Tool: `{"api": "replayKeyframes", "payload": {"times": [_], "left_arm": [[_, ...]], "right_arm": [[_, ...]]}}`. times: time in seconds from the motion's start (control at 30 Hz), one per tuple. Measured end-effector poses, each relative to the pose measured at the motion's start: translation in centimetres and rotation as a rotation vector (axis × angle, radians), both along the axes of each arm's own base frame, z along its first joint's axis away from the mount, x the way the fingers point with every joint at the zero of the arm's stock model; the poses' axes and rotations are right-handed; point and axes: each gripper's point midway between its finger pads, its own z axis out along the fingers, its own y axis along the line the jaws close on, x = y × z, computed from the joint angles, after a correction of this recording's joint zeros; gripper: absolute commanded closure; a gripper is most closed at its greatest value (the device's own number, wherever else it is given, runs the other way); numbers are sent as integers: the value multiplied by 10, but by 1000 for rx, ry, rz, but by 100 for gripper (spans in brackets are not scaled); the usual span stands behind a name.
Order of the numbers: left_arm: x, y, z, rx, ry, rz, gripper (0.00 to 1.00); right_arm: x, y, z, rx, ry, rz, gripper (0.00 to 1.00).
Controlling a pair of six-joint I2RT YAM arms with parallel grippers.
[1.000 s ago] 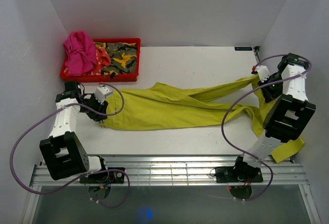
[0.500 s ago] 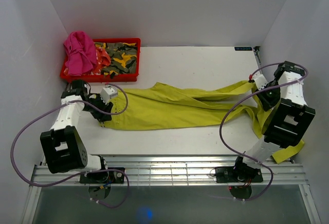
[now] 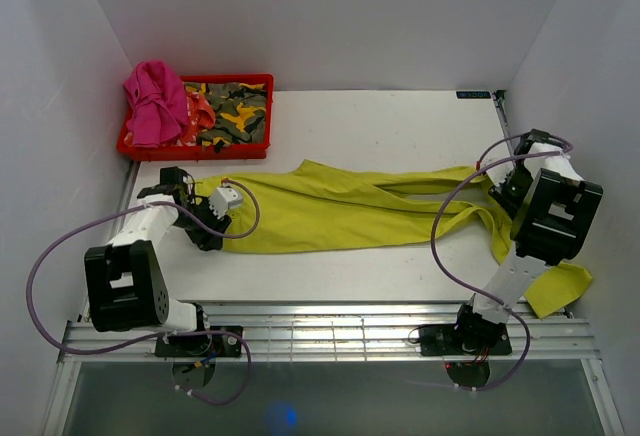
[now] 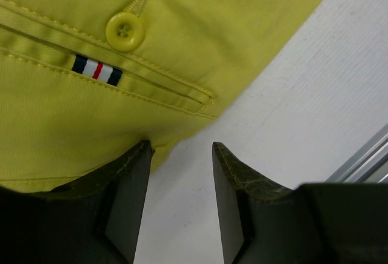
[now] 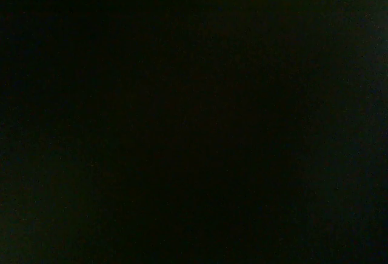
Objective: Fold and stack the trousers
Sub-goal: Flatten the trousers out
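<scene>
The lime yellow-green trousers (image 3: 330, 211) lie spread lengthwise across the white table (image 3: 380, 121), waist to the left, legs to the right. One leg end hangs over the front right edge (image 3: 558, 291). My left gripper (image 3: 212, 228) is at the waist's near corner. In the left wrist view it (image 4: 180, 149) is open over bare table, its left fingertip (image 4: 140, 155) touching the cloth's edge below a back pocket with a button (image 4: 125, 31) and a striped tag (image 4: 97, 70). My right gripper (image 3: 502, 184) is low at the leg ends, hidden by its arm. The right wrist view is black.
A red tray (image 3: 190, 151) at the back left holds a pink cloth (image 3: 153, 101) and a camouflage cloth (image 3: 232, 111). A slatted metal rail (image 3: 330, 331) runs along the table's front. White walls close in on the left, back and right.
My left gripper slid right and nearer along the waist, jaws a bit wider. The right arm came down, and the raised leg end sank onto the table.
</scene>
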Motion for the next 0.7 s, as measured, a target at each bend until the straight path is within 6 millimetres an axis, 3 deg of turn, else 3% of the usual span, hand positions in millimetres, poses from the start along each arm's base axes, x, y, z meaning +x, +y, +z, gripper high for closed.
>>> {"api": "replayKeyframes", "payload": {"times": [0.03,0.1,0.2,0.3,0.33,0.47,0.5,0.57,0.7], "left_arm": [[2,0,-3,4,1,1,44],[5,0,-9,8,15,3,44],[7,0,-18,9,36,5,44],[9,0,-23,7,46,16,44],[9,-1,-23,6,49,21,44],[9,-1,-24,0,54,37,44],[10,-2,-23,-2,56,43,43],[10,-2,-23,-5,59,52,44],[10,-2,-23,-8,64,65,43]], "right_arm": [[-6,-2,-7,-17,19,0,31],[-16,-4,-15,-39,51,-2,5],[-14,-7,-11,-54,48,3,10],[-6,-7,8,-50,7,3,5],[-5,-6,18,-43,-15,6,0],[-22,11,75,-18,-105,29,9],[-32,16,84,-21,-131,34,10],[-71,29,91,-19,-127,41,11],[-141,45,62,22,-15,9,10]]}}
